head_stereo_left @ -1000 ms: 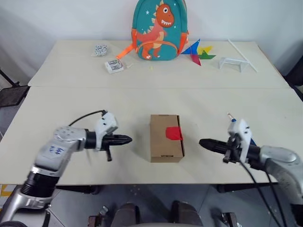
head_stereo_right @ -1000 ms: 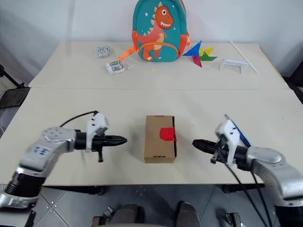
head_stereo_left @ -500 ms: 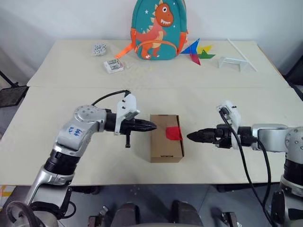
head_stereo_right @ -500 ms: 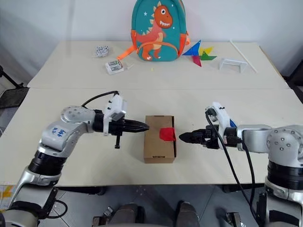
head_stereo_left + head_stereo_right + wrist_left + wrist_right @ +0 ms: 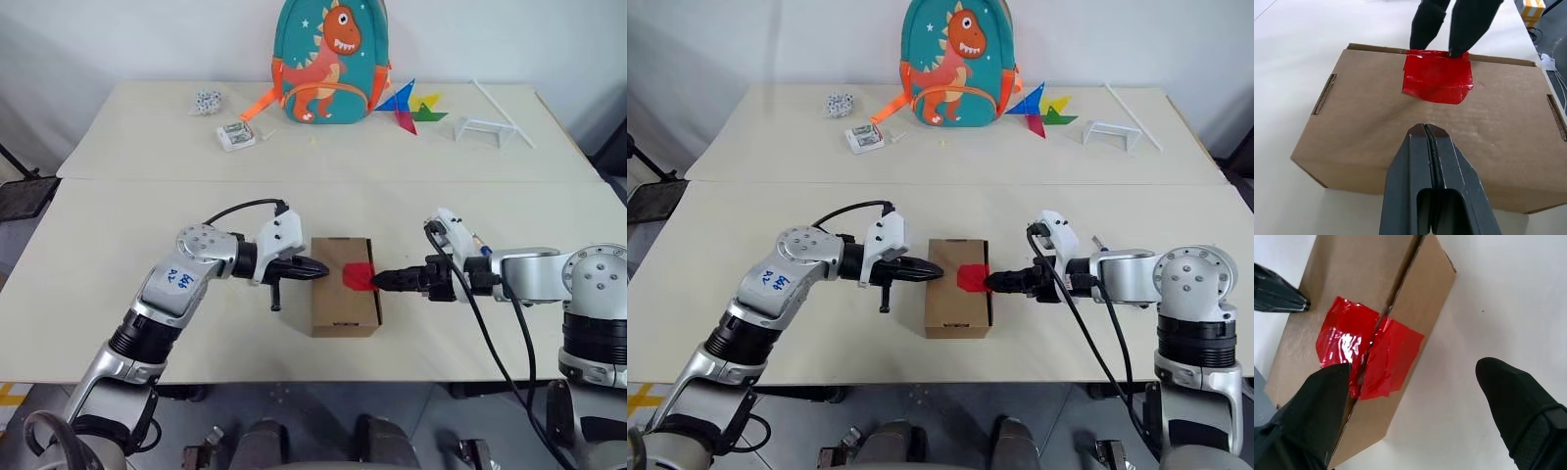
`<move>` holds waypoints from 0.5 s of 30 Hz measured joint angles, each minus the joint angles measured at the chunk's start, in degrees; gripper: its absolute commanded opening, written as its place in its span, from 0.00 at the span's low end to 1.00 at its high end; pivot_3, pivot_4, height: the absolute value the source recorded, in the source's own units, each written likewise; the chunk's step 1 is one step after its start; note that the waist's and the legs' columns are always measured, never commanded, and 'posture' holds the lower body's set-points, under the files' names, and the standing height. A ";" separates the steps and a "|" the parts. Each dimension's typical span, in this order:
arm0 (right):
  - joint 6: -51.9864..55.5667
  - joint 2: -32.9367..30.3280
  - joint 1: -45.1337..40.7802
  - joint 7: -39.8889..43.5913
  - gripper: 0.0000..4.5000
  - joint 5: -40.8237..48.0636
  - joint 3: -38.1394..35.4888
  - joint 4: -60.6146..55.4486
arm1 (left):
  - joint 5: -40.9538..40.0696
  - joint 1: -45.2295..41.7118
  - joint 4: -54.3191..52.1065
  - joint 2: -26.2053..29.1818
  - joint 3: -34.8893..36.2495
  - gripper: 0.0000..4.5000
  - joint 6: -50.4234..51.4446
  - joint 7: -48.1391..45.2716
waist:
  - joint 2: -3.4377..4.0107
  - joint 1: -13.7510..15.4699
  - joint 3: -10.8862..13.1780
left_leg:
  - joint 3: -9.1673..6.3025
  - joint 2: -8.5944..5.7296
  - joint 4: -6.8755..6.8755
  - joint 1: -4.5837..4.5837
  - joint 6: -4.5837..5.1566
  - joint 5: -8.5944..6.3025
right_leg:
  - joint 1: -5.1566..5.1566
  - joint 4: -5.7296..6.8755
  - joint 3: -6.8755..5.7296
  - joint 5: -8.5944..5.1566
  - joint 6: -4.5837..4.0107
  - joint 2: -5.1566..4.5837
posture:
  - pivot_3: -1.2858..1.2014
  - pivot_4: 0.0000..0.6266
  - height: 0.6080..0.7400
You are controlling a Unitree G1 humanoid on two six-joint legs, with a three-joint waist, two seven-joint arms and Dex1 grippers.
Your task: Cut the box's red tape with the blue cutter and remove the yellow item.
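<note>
The left hand (image 5: 318, 268), pressed together, braces the box (image 5: 345, 311); the spread right hand (image 5: 384, 281) at the red tape (image 5: 359, 277) risks shoving the box away.

- Dinosaur backpack (image 5: 331, 61), upright at the table's (image 5: 147, 147) far edge.
- Colourful pinwheel (image 5: 409, 106) beside it.
- White frame (image 5: 482, 128) near the far right corner.
- Small packet (image 5: 235, 136) and patterned ball (image 5: 207, 102), far left.

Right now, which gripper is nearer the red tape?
Right. The right gripper is at the red tape on the box's right edge, open; the left gripper, shut, rests over the box's left side.
</note>
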 measured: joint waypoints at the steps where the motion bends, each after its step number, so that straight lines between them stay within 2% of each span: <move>1: 0.00 -0.11 -0.13 0.00 0.96 -0.10 0.19 0.00 | 0.02 0.05 -0.04 -0.01 0.00 0.00 0.00 0.02 | 0.00 0.00 0.00 | 0.00 0.00 0.00 0.00 0.00 0.00 | 0.00 0.00 0.00 0.00 0.00 0.00 | 0.52 0.24 1.00; 15: 0.00 -3.54 -1.09 2.94 0.96 -4.42 2.65 -1.32 | 0.49 0.41 -0.40 -0.30 -0.11 0.00 -0.24 0.02 | 0.00 0.11 0.00 | 0.01 0.00 0.01 0.00 0.00 0.00 | 0.01 -0.02 0.01 0.00 0.00 0.00 | 0.52 0.24 1.00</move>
